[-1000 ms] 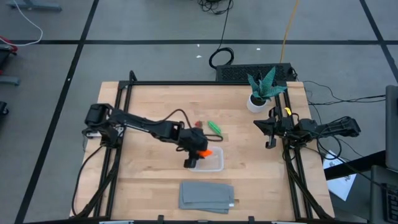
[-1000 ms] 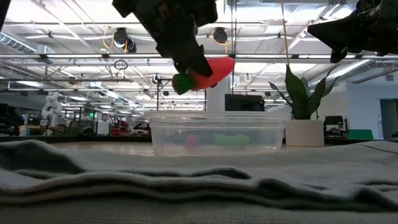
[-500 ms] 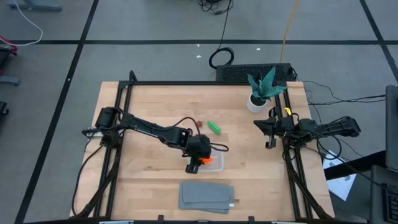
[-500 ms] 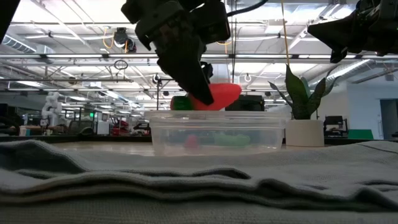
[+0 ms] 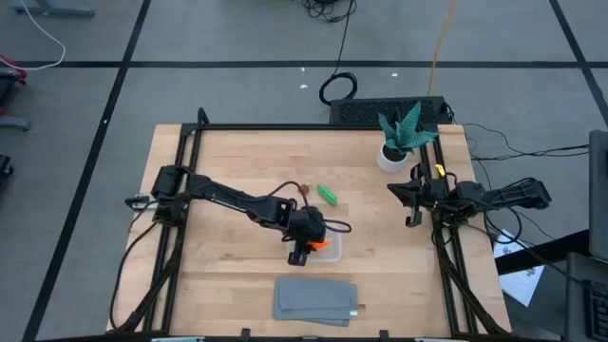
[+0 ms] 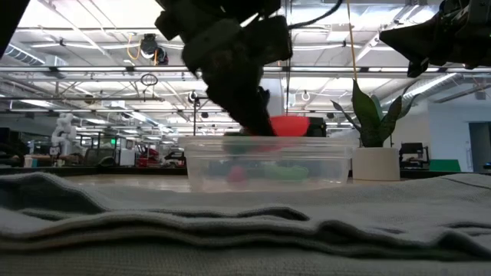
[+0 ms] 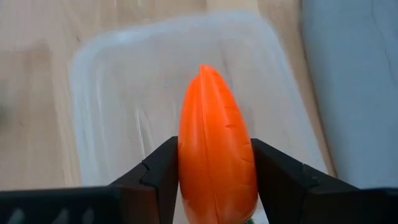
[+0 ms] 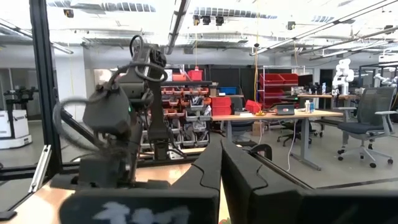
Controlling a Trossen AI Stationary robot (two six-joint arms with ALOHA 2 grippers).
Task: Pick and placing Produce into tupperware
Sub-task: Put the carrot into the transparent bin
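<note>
The left gripper [image 5: 311, 244] hangs over the tupperware [image 5: 330, 253], its fingers pinching the orange carrot [image 7: 216, 160] by both flanks, tip aimed into the container — not yet let go, so the first piece looks close to placed but is not down. Just beyond the container on the bare wood lie the small red piece [image 5: 303, 190] and the elongated green piece [image 5: 328, 195], both left to fetch. To the right, the right gripper [image 5: 411, 199] waits at the table's edge near the potted plant [image 5: 399, 135], fingers pressed together.

The left wrist view shows the container's floor bare under the carrot; the low view shows the carrot at about rim height — something the overhead view cannot give.
</note>
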